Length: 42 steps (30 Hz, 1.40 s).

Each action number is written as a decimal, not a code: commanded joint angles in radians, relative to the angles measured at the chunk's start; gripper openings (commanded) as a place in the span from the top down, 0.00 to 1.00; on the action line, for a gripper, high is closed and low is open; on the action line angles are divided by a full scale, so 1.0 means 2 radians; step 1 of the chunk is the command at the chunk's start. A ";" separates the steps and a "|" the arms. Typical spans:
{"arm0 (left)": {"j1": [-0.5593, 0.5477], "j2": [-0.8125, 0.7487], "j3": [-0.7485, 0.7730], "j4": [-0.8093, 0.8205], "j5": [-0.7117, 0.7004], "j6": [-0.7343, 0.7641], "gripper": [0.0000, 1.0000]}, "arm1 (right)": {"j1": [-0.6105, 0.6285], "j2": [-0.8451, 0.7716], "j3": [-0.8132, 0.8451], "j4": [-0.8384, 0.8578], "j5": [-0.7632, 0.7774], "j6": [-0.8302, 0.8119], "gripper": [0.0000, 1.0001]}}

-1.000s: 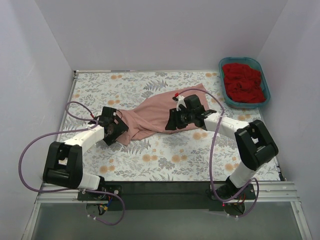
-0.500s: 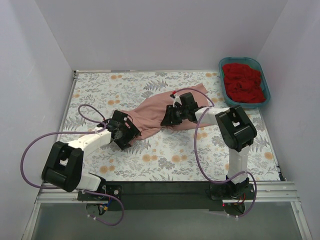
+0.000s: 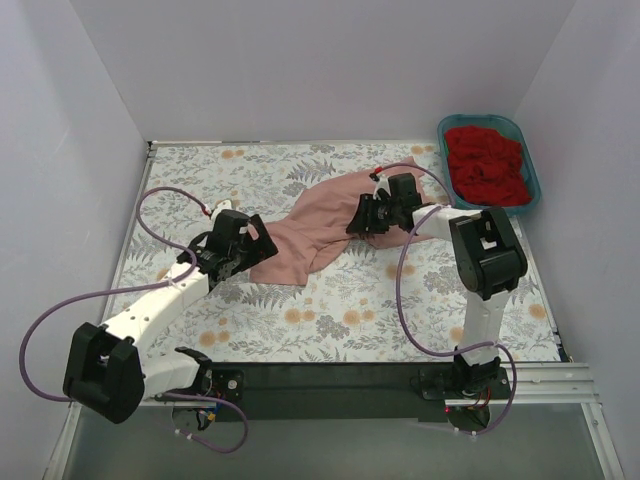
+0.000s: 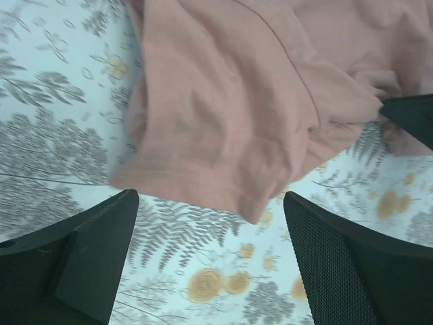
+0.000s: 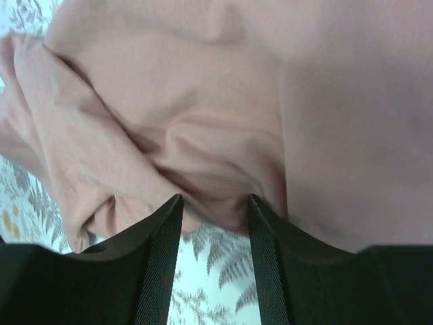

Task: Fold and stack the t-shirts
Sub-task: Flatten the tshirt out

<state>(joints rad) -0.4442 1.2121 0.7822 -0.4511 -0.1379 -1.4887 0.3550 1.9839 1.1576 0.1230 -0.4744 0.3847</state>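
Note:
The salmon-pink t-shirt [image 3: 315, 225] lies crumpled in a diagonal band on the floral cloth. My left gripper [image 3: 240, 248] hovers at the shirt's lower-left end, jaws wide open and empty. The shirt's hem [image 4: 223, 135] lies just beyond its fingertips. My right gripper [image 3: 367, 216] is at the shirt's upper-right part. Its jaws stand partly open, with a bunched fold of the pink shirt [image 5: 216, 183] just beyond the tips. The red t-shirt [image 3: 486, 165] lies piled in the teal tub [image 3: 531, 165] at the back right.
The grey-and-orange floral cloth [image 3: 350, 310] covers the table. Purple walls close in the left, back and right sides. Purple cables loop from both arms over the cloth.
My right gripper moved back and to the right along the shirt. My left gripper rose off the shirt's lower end, and the shirt's left end now lies flatter.

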 commanded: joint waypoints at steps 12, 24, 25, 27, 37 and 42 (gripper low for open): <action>0.023 0.033 -0.074 0.117 0.011 0.270 0.08 | 0.008 -0.196 -0.114 -0.020 -0.012 -0.057 0.49; 0.051 0.119 -0.061 0.133 0.136 0.309 0.18 | 0.008 -0.247 -0.149 -0.020 -0.006 -0.062 0.49; 0.052 0.123 -0.060 0.131 0.145 0.309 0.19 | 0.008 -0.247 -0.149 -0.020 -0.005 -0.061 0.49; 0.055 0.125 -0.059 0.130 0.163 0.307 0.23 | 0.009 -0.249 -0.150 -0.020 -0.006 -0.060 0.49; 0.056 0.121 -0.011 0.045 0.196 0.255 0.29 | 0.009 -0.264 -0.156 -0.020 0.002 -0.062 0.49; 0.056 0.137 0.006 -0.003 0.179 0.237 0.29 | 0.008 -0.263 -0.159 -0.020 0.002 -0.062 0.49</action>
<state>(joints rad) -0.3344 1.4754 0.7639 -0.3649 0.2237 -0.9791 0.3687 1.4837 0.8528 0.0692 -0.4732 0.2764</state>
